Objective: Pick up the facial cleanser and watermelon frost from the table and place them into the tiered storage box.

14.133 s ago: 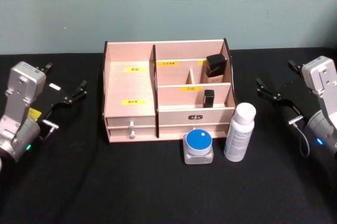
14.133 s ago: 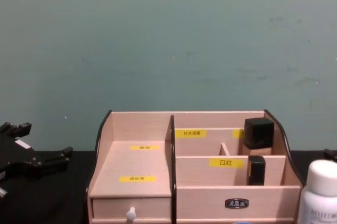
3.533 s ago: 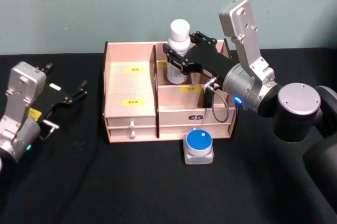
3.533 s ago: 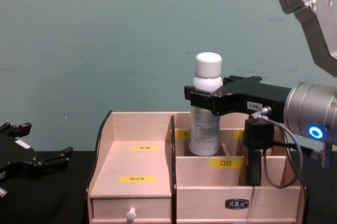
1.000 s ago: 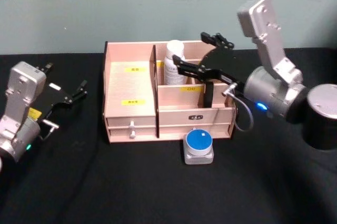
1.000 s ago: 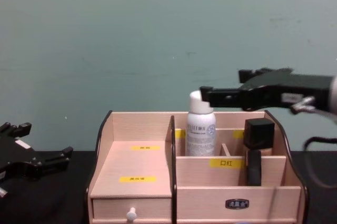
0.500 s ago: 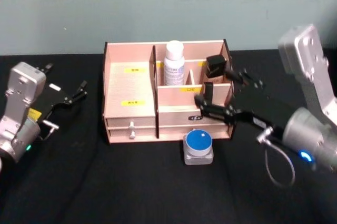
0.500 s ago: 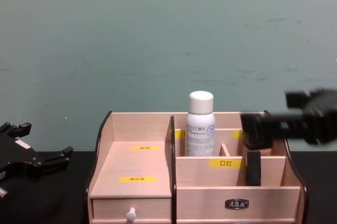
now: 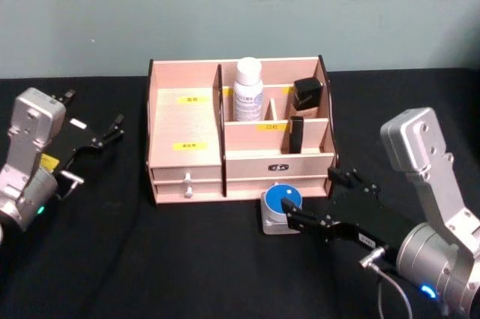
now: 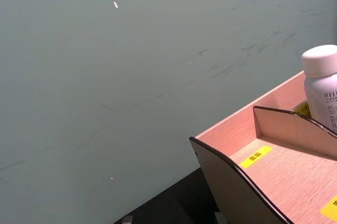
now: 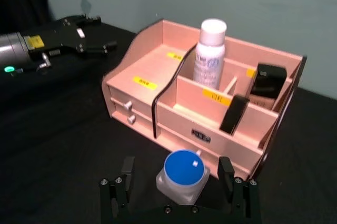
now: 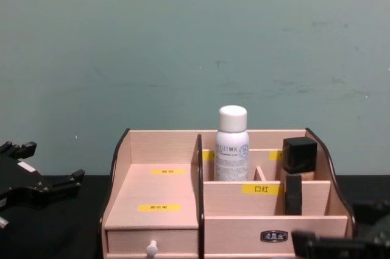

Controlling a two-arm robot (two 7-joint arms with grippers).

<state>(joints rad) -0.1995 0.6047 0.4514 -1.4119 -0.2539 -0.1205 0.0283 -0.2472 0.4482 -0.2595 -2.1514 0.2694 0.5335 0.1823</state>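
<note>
The facial cleanser (image 9: 247,91) stands upright in a back compartment of the tiered storage box (image 9: 184,120), also seen in the chest view as cleanser (image 12: 231,146) in box (image 12: 159,189). On the table in front of the box sits the watermelon frost (image 9: 283,209), a clear jar with a blue lid. My right gripper (image 9: 310,197) is above the table, open. In the right wrist view the jar (image 11: 182,174) lies between its spread fingers (image 11: 125,171), untouched. My left gripper (image 9: 94,109) is parked open at the far left.
A black-capped square bottle (image 9: 307,94) and a black lipstick (image 9: 297,133) occupy the box's right compartments. The box's drawer knob (image 9: 187,184) faces me. The left wrist view shows the box's side wall (image 10: 237,182) and the cleanser (image 10: 322,84). Black cloth covers the table.
My right gripper has moved from in front of the box's upper tiers to above the table near the blue-lidded jar. The cleanser stays standing in the box. The left arm is unmoved.
</note>
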